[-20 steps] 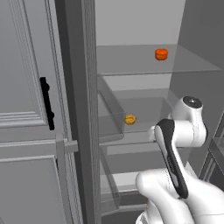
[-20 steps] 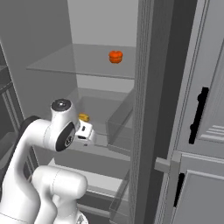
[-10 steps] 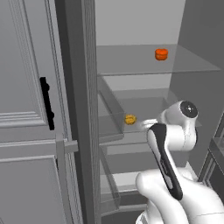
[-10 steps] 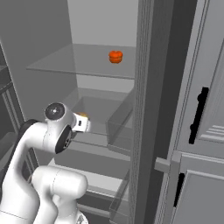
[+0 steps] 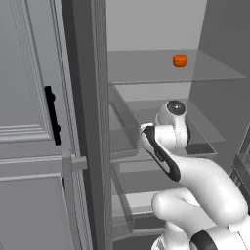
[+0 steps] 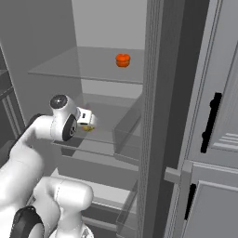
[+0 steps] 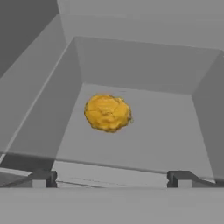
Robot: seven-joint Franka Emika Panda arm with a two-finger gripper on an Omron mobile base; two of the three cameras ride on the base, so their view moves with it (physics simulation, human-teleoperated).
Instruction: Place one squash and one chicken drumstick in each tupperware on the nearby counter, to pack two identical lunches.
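The arm [image 5: 195, 176] is bent at the elbow and is stretched forward, with the wrist [image 6: 62, 122] held level. The gripper [image 7: 109, 178] is held wide open; its two dark fingertips [image 7: 41, 178] are set far apart and nothing is gripped between them. The hand [image 6: 83, 117] is pointed forward.
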